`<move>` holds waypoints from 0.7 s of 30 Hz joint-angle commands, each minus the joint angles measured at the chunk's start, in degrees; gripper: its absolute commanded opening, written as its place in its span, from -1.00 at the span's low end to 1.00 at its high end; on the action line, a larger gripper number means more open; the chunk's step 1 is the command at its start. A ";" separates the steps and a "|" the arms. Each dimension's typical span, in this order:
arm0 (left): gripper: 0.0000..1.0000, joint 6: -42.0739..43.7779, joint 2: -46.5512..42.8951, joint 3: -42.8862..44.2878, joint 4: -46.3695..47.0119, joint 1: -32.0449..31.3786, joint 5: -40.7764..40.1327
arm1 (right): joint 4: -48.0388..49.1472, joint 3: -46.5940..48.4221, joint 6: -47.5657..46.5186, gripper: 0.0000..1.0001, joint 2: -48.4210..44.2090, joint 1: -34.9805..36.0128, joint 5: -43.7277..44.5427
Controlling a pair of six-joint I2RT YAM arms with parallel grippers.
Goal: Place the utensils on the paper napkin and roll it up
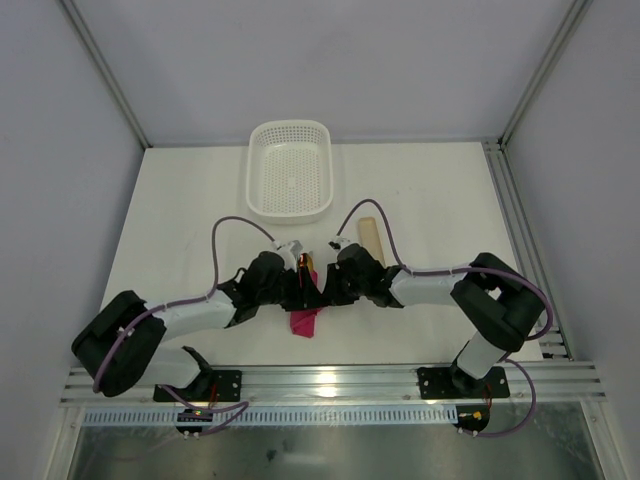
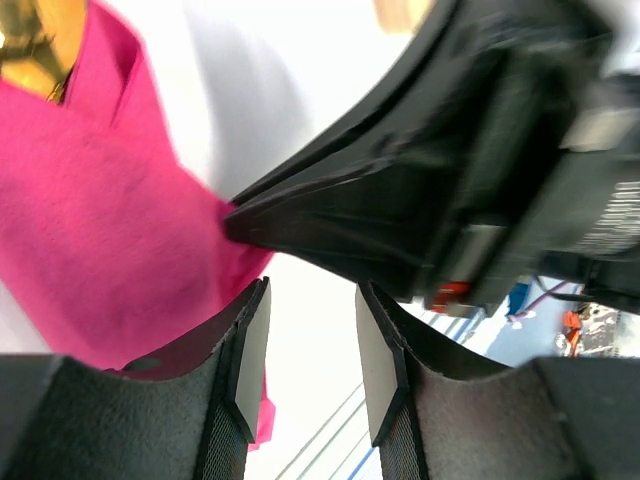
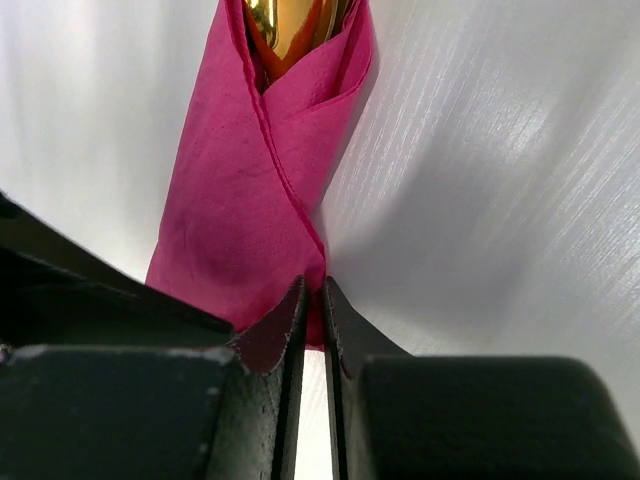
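Right jaws pinching napkin (image 3: pixel 240 220) edge, wrist view only, gold utensil (image 3: pixel 290 30) inside

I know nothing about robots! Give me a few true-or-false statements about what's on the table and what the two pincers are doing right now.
1. The pink napkin is wrapped around a gold-headed piece of cutlery. True.
2. The left pincer is open, with nothing between its fingers. True.
3. The right pincer is wide open, well clear of the napkin. False: it is closed on the napkin's edge.
4. The beige strip lies inside the white basket. False: it lies on the table, outside the basket.
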 commanded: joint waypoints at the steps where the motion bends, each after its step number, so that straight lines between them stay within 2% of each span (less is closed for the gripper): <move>1: -0.13 -1.00 -3.77 3.16 -2.45 -0.17 -1.01 | -4.19 -1.64 -1.68 -0.74 1.24 0.49 4.68; 4: -0.15 -1.00 -6.23 3.95 -7.45 -0.17 -3.30 | -4.10 -2.17 -1.85 -0.74 0.54 0.49 4.95; 9: -0.48 0.41 -8.96 5.53 -20.01 -0.17 -10.85 | -4.10 -2.17 -1.68 -0.74 0.09 0.58 5.13; 14: -0.86 0.76 -8.87 4.92 -22.41 -0.26 -9.02 | -4.27 -2.35 -1.33 -0.74 -0.70 0.58 5.30; 21: -0.97 0.06 -9.84 2.55 -21.36 -0.79 -7.43 | -4.63 -2.26 -0.98 -0.74 -0.79 0.66 5.74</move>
